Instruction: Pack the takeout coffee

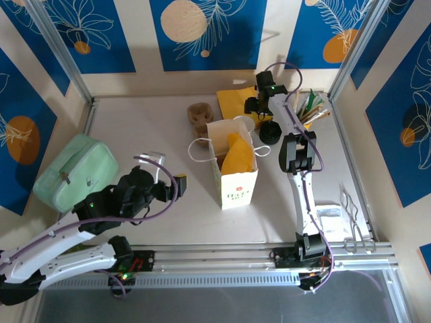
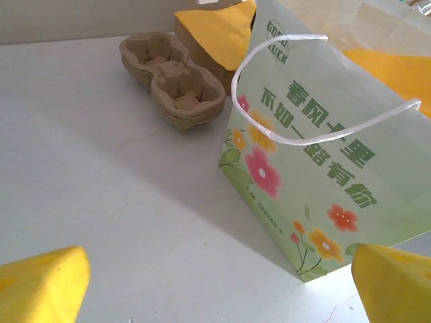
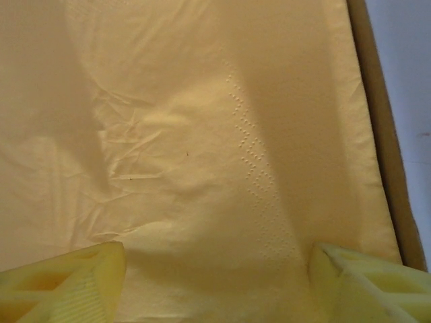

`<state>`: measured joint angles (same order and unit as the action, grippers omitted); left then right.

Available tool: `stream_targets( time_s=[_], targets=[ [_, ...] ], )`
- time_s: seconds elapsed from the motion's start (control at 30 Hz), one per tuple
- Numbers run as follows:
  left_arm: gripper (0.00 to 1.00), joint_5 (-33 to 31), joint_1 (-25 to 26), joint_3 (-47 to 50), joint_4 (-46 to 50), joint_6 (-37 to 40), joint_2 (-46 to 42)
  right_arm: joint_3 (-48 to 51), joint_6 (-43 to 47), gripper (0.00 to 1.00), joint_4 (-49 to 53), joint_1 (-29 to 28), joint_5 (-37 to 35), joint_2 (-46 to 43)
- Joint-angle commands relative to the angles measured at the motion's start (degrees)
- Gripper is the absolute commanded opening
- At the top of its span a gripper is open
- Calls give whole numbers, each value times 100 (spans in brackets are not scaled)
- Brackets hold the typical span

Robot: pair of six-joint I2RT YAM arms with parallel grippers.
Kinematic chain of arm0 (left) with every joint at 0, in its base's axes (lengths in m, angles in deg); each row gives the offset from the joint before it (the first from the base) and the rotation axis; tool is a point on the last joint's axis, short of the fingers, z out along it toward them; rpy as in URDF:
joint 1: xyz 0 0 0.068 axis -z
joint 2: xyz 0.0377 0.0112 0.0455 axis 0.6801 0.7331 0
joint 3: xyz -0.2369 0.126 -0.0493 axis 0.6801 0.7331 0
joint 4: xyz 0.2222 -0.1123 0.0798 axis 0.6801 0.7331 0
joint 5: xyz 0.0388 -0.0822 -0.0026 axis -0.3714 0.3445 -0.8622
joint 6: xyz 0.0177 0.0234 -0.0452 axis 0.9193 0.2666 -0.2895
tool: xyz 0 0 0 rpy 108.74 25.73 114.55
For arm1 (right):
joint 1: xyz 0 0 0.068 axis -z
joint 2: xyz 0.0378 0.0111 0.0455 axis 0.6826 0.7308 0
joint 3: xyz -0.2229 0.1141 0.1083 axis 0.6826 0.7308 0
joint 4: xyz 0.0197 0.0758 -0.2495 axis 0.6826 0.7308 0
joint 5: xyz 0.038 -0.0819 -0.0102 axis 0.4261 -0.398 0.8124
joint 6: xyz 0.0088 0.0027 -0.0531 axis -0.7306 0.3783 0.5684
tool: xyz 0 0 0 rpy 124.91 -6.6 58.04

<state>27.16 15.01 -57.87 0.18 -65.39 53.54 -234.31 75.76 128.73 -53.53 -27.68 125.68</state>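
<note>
The right gripper (image 3: 215,286) hangs just above the yellow napkins (image 3: 202,134) at the far side of the table, its jaws apart with nothing between them. The takeout coffee (image 1: 269,132) stands close by, just right of the white paper bag (image 1: 232,176), black lid up. To pack it well, the gripper probably has to shift over to the cup, close on its side below the lid, and keep it upright. It can then lower the cup through the bag's open mouth, clear of the yellow paper (image 1: 237,156) standing inside. The right arm reaches long from its base. The left arm is held high at the near left, the left gripper (image 2: 222,272) wide open, facing the bag.
</note>
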Motion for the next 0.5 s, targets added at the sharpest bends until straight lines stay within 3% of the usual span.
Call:
stream_targets(
  time_s=[0.0, 0.27, 0.47],
  targets=[
    [99, -76, -29, -178, 122, -29, -104, -192, 171, 73, 84, -34, 28, 177],
    [99, -121, -34, -170, 171, -29, -112, -316, 179, 70, 272, -51, 48, 337],
    [100, -146, -30, -163, 122, -7, -112, -277, 56, 50, 338, -47, 197, 338]
  ],
)
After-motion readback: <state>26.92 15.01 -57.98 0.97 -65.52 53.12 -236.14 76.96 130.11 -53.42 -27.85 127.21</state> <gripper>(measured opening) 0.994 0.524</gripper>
